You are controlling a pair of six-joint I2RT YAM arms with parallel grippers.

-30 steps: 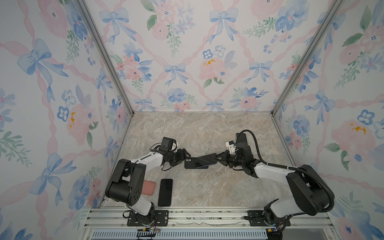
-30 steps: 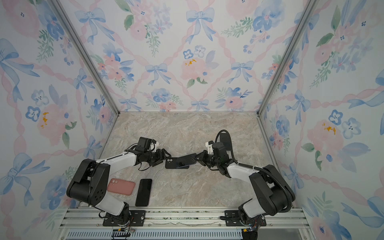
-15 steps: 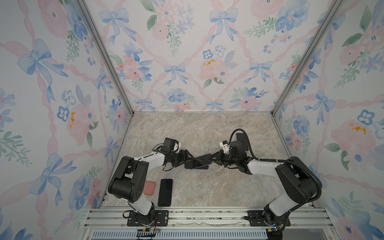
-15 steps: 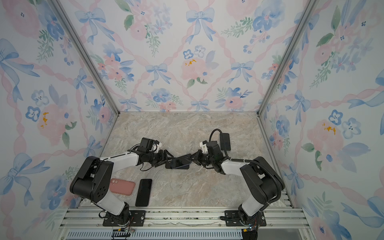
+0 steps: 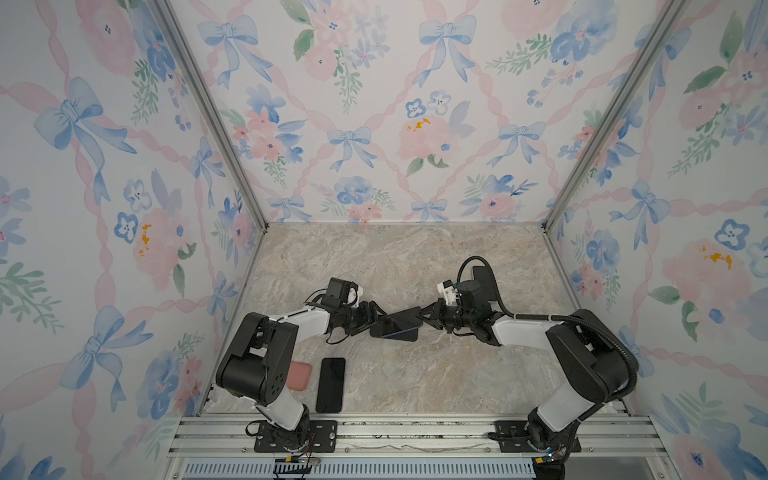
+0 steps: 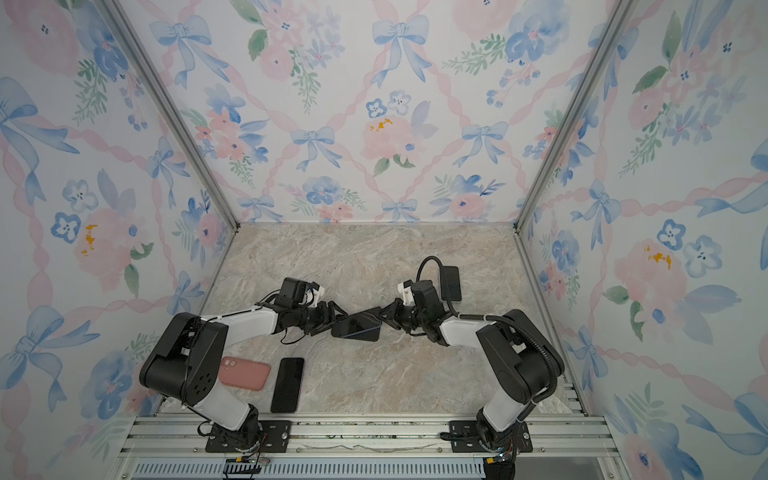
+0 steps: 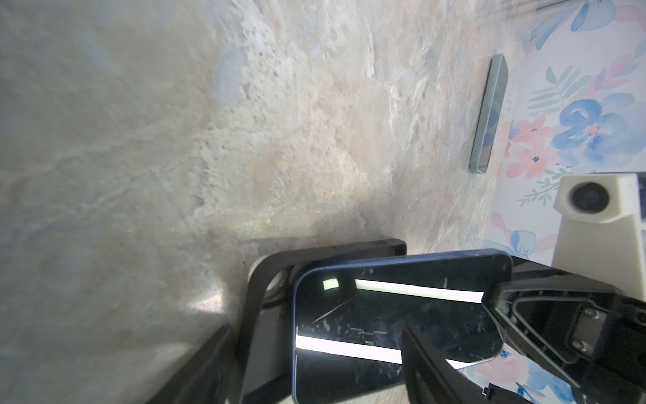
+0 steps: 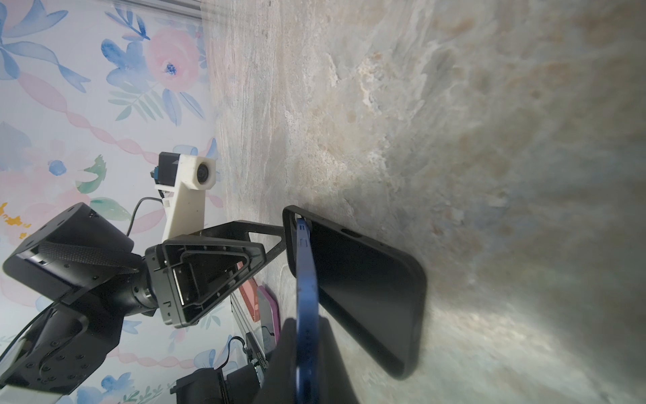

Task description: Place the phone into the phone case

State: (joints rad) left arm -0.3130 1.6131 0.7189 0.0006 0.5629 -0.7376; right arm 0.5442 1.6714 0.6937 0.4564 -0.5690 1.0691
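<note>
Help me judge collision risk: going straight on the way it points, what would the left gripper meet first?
Probably the black phone case, whose near end sits at the open left gripper; the tilted blue phone is about as close, depth unclear.

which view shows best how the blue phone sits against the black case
The right wrist view: the blue phone shows edge-on, tilted up off the black case, one end at the case's rim. The left wrist view shows its glossy screen overlapping the case. Both top views show it small, tilt hard to read.
</note>
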